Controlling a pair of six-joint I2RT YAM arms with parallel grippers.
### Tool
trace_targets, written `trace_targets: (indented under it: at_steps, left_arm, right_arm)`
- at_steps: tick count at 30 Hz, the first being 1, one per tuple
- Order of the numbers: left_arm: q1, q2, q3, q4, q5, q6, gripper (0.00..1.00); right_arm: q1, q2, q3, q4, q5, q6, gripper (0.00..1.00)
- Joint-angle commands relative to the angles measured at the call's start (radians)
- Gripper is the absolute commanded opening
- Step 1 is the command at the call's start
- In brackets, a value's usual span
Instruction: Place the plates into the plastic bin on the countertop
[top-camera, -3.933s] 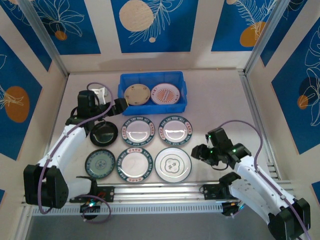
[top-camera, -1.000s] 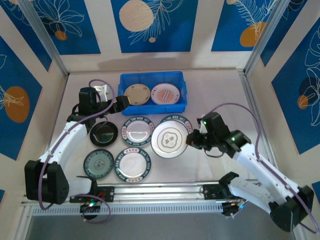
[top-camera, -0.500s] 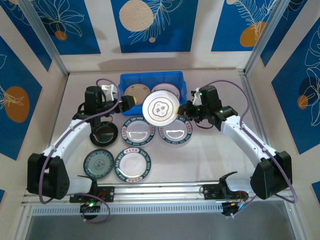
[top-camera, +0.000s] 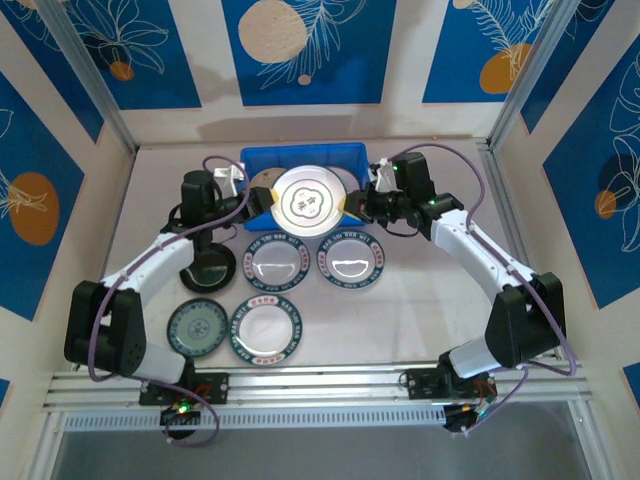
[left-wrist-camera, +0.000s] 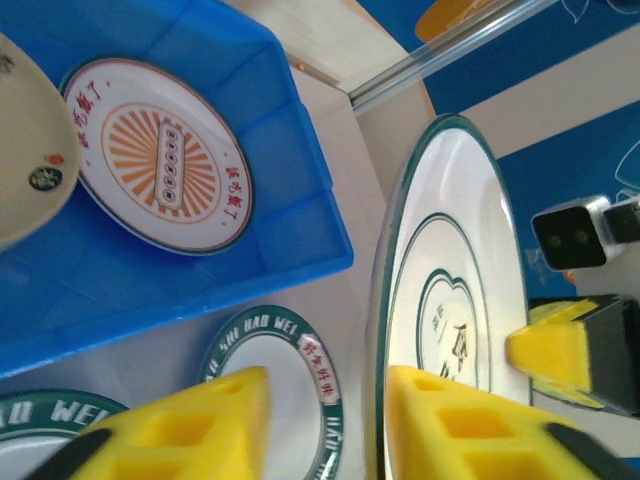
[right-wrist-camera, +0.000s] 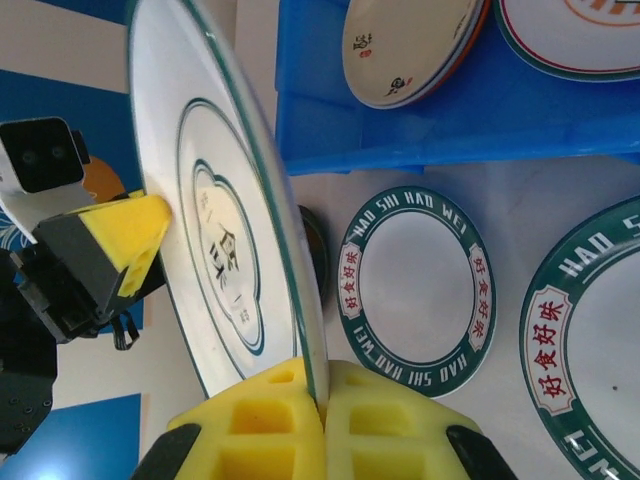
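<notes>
A white plate with a thin green rim (top-camera: 308, 203) hangs tilted on edge over the blue plastic bin (top-camera: 300, 152). My right gripper (top-camera: 357, 203) is shut on its right rim, the pads (right-wrist-camera: 322, 415) pinching the edge of the plate (right-wrist-camera: 225, 240). My left gripper (top-camera: 254, 203) is open at the plate's left edge; that rim (left-wrist-camera: 380, 330) stands between its two fingers (left-wrist-camera: 190, 430), nearer the right one. In the bin (left-wrist-camera: 200, 290) lie a cream plate (left-wrist-camera: 25, 170) and an orange-patterned plate (left-wrist-camera: 160, 155).
On the countertop (top-camera: 430, 300) lie a black plate (top-camera: 207, 266), two green-rimmed lettered plates (top-camera: 279, 261) (top-camera: 350, 258), a dark green plate (top-camera: 200, 327) and another lettered plate (top-camera: 267, 327). An aluminium rail (top-camera: 320, 380) runs along the near edge.
My right arm has carried the white plate from the front right of the countertop up and back over the bin. My left gripper has closed in on the plate's left rim.
</notes>
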Motion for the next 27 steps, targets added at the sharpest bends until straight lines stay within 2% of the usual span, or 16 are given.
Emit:
trace_targets:
  at_steps: [1,4,8,11,13,18,21,22,23,25,26,27]
  left_arm:
    - [-0.012,0.008,0.006,0.066,0.030,-0.026,0.24]
    - [-0.012,0.011,0.008,0.070,0.033,-0.030,0.00]
    - [-0.012,0.018,0.005,0.097,0.056,-0.048,0.00]
    - [-0.012,0.030,0.000,0.123,0.075,-0.084,0.00]
    - [-0.012,0.037,-0.014,0.166,0.089,-0.117,0.00]
    - [-0.012,0.033,-0.032,0.167,0.093,-0.123,0.00]
    - [-0.012,0.010,-0.028,0.101,0.064,-0.081,0.00]
    - [-0.012,-0.004,-0.023,0.057,0.044,-0.053,0.05]
    - [-0.010,-0.021,-0.019,0.004,0.010,-0.018,0.39]
    - [-0.011,-0.055,-0.011,-0.087,-0.065,0.047,0.88]
    - [-0.010,-0.073,-0.004,-0.123,-0.096,0.082,1.00]
    - [-0.009,-0.086,0.003,-0.160,-0.126,0.107,1.00]
  right_arm:
    - [0.011,0.005,0.038,0.011,-0.058,-0.019,0.00]
    - [0.010,0.016,0.042,0.016,-0.054,-0.022,0.00]
    - [0.005,0.035,0.060,0.006,-0.022,-0.044,0.02]
    - [-0.009,0.055,0.078,0.004,-0.005,-0.057,0.16]
    - [-0.018,0.066,0.084,0.018,0.007,-0.057,0.19]
    - [-0.031,0.101,0.117,0.043,0.032,-0.047,0.00]
    - [-0.045,0.125,0.143,0.048,0.068,-0.037,0.00]
    - [-0.051,0.140,0.163,0.047,0.075,-0.040,0.00]
    - [-0.056,0.159,0.187,0.042,0.081,-0.044,0.00]
    - [-0.060,0.205,0.249,0.031,0.093,-0.059,0.00]
    - [-0.059,0.235,0.288,0.019,0.097,-0.069,0.00]
    - [-0.059,0.265,0.331,0.002,0.104,-0.078,0.00]
